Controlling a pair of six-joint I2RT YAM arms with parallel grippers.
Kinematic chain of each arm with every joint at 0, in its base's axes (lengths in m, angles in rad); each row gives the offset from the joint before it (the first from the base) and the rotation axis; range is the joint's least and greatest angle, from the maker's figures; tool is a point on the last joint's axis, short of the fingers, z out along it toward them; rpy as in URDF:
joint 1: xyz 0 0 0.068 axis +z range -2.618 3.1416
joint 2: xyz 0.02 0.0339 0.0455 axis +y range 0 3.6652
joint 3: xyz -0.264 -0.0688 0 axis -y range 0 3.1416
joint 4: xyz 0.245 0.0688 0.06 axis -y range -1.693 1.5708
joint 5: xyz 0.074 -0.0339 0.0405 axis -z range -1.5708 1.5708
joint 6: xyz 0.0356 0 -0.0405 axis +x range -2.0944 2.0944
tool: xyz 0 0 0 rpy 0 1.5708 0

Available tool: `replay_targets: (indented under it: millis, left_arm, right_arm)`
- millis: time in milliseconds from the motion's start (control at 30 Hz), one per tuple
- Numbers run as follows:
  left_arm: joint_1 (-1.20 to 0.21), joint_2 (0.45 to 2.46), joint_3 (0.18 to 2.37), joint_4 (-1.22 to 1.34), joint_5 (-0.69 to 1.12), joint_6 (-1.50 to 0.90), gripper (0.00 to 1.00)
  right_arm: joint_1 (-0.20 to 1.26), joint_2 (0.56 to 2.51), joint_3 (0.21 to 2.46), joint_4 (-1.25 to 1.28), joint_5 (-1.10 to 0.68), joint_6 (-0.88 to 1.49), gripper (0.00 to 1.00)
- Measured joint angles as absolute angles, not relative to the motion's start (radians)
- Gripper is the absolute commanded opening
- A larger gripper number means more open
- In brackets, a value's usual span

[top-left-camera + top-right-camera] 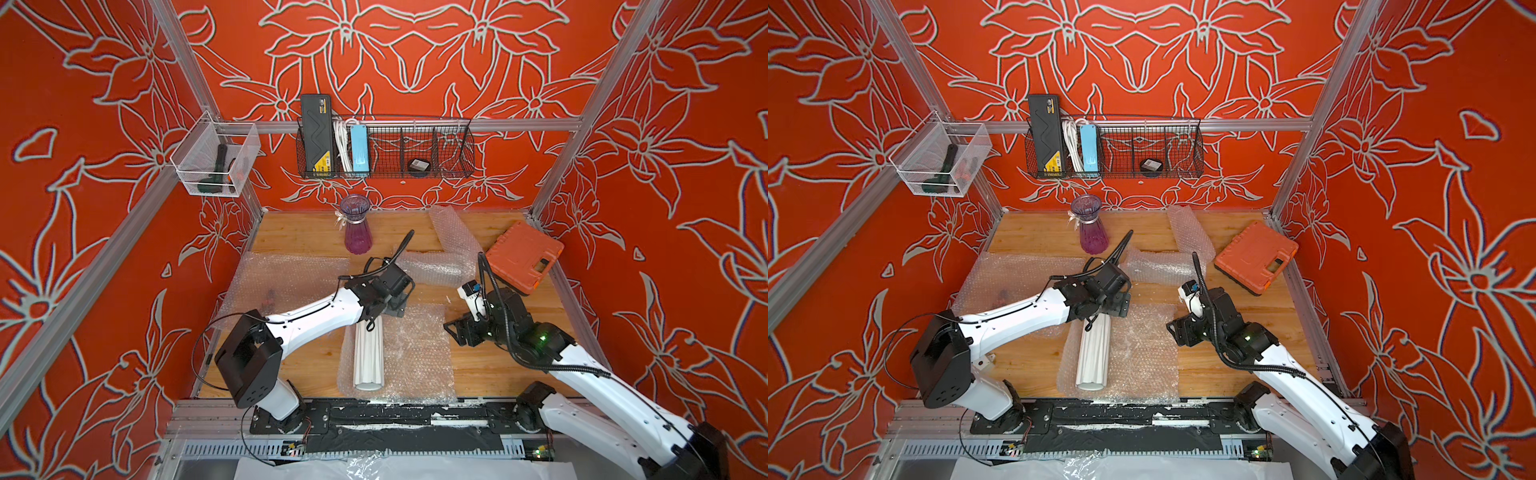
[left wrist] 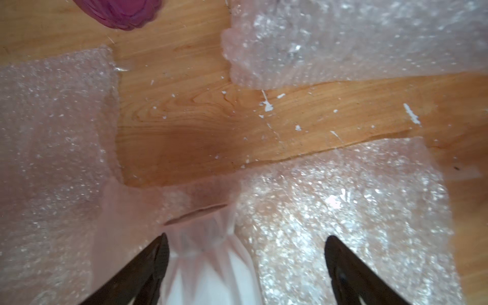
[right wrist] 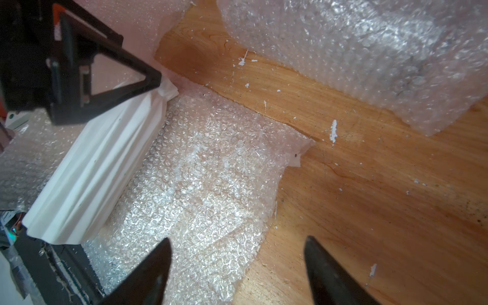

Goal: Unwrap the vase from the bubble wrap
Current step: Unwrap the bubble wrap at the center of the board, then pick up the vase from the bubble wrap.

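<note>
A white ribbed vase (image 1: 368, 357) (image 1: 1093, 357) lies on its side, bare, on a spread-out sheet of bubble wrap (image 1: 411, 353) (image 1: 1142, 353) at the front middle of the table. My left gripper (image 1: 395, 309) (image 2: 247, 236) hovers open over the vase's far, narrow end (image 2: 211, 264), which sits close to one finger with a wide gap to the other. My right gripper (image 1: 455, 330) (image 3: 237, 238) stands open over the sheet's right edge (image 3: 206, 171), holding nothing. The right wrist view shows the vase (image 3: 100, 163) under the left gripper's fingers (image 3: 118, 79).
A purple vase (image 1: 356, 232) stands at the back. A rolled bundle of bubble wrap (image 1: 436, 270) lies behind the grippers, its contents unclear. Another flat sheet (image 1: 291, 278) covers the left side. An orange tool case (image 1: 524, 255) sits at the right edge.
</note>
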State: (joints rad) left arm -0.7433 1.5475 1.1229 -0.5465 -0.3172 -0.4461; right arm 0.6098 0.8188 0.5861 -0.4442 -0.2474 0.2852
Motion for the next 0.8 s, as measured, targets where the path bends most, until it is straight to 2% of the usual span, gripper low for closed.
replay_targets:
  millis: [33, 567, 800]
  left_arm:
    - [-0.728, 1.547, 1.123, -0.548, -0.308, -0.442, 0.99]
    - [-0.685, 1.555, 1.013, -0.541, -0.182, -0.480, 0.99]
    - [-0.631, 1.668, 1.015, -0.513, -0.168, -0.466, 0.99]
  right_arm:
    - [0.610, 0.813, 0.585, -0.442, -0.248, 0.278, 0.98]
    - [0.614, 0.827, 0.549, -0.369, -0.263, 0.211, 0.98]
    - [0.614, 0.826, 0.540, -0.336, -0.264, 0.187, 0.98]
